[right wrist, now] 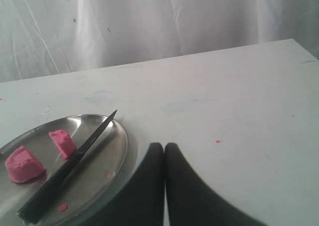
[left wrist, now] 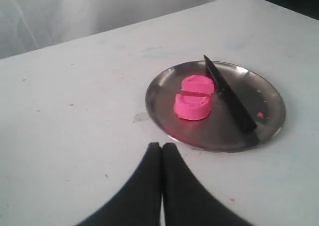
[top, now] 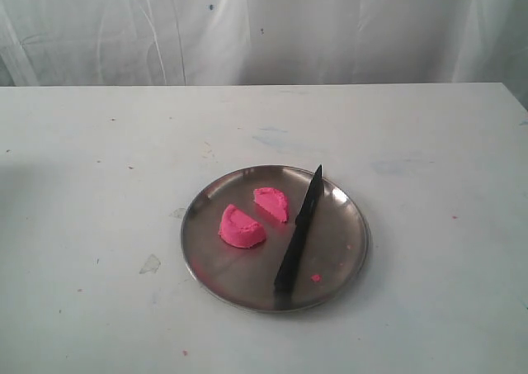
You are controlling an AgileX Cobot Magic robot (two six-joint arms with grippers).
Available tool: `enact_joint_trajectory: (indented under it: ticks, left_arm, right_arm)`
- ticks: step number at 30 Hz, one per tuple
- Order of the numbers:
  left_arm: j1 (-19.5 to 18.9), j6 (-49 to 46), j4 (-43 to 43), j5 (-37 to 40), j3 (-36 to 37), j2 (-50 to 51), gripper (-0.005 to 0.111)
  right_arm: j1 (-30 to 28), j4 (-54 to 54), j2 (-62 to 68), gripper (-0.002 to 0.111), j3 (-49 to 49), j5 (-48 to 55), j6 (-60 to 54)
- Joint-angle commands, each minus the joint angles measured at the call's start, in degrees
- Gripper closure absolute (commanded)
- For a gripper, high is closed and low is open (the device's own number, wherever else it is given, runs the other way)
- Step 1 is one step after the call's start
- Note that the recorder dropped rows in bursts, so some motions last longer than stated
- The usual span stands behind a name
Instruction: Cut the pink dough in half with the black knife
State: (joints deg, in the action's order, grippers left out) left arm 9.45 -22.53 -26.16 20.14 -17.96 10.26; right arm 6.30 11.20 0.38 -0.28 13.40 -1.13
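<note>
Pink dough in two halves on steel plate — black knife beside.

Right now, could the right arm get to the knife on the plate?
Probably yes. The knife lies flat across the plate, handle toward the near rim, dough pieces to the left of it. The right gripper, shut, has nothing in between.

Three views trained on one steel plate on the white desk

The desk is seen from above its near edge in the exterior view, facing the curtained far edge. The plate is viewed low and obliquely from the left side over the left gripper, and from the right side over the right gripper; the plate is shared by all three.
</note>
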Motion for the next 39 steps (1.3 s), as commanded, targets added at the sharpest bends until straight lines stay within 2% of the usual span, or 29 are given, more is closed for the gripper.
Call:
enact_joint_trajectory:
  ticks: [1, 3, 7, 13, 36, 39]
  left_arm:
    - [0.39, 13.99, 10.75, -2.57, 4.88, -4.37, 0.107]
    - [0.39, 18.74, 14.96, -3.23, 7.45, -5.79, 0.107]
    - [0.39, 19.40, 14.72, -7.98, 12.20, -7.93, 0.107]
    - [-1.11, 22.85, 14.94, -8.62, 17.86, -10.26, 0.107]
    - [-1.37, 23.48, 15.37, -8.07, 17.96, -10.26, 0.107]
    - [-2.32, 23.48, 15.37, -8.07, 17.96, -10.26, 0.107]
  right_arm:
    - [-0.66, -0.26, -0.38, 0.108, 0.28, -0.11, 0.06]
    - [-0.66, -0.26, -0.38, 0.108, 0.28, -0.11, 0.06]
    - [-0.66, -0.26, -0.38, 0.108, 0.28, -0.11, 0.06]
    - [-0.66, -0.26, -0.38, 0.108, 0.28, -0.11, 0.06]
    - [-0.66, -0.26, -0.38, 0.108, 0.28, -0.11, 0.06]
    - [-0.66, -0.38, -0.38, 0.108, 0.28, -0.11, 0.06]
